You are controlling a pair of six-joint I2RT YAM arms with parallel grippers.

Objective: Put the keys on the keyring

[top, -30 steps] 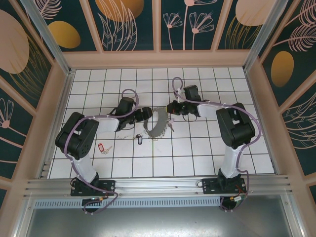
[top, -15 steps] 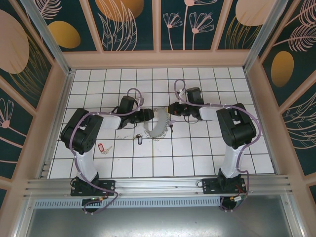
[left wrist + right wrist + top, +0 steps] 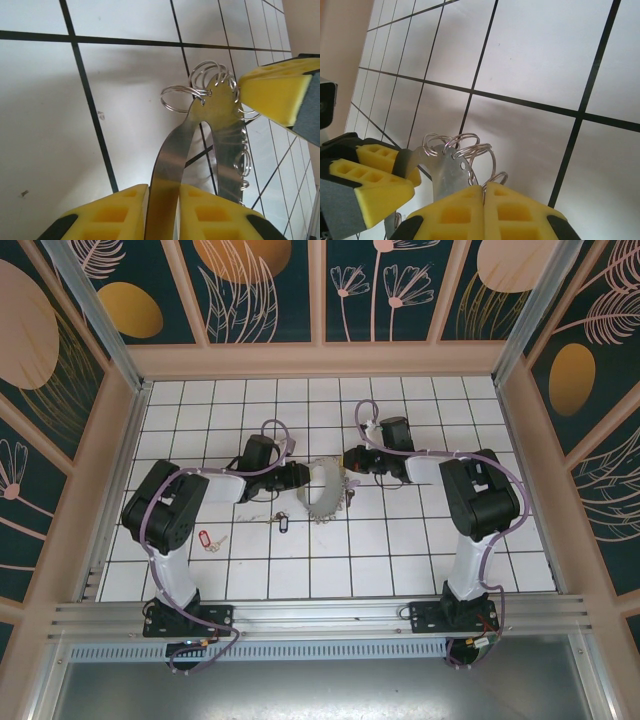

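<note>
- The red-tagged key [image 3: 205, 539] lies flat on the table [image 3: 400, 550], well back from the left gripper [image 3: 162, 210] on its base side and off to its outer side. It is unmoved and held by nothing.
- The blue-tagged key [image 3: 282, 524] lies closer, just behind that gripper's fingers toward the base. It too is loose on the tiles.
- A second ago the left gripper stood wide open short of the keyring [image 3: 172, 165]. It has now moved in, and its yellow pads are closed to a narrow gap on the flat metal band.
- The band arches forward from those pads, with small wire rings [image 3: 206, 75] bunched at its crest.
- Just past the crest, opposite the left gripper, the right gripper [image 3: 482, 212] is shut at the small wire rings, as before.
- With one end now pinched the ring is steadied, but I judge neither hand is free to fetch a key. One must let go before threading can go on, so only the purple-tagged key is on yet.
</note>
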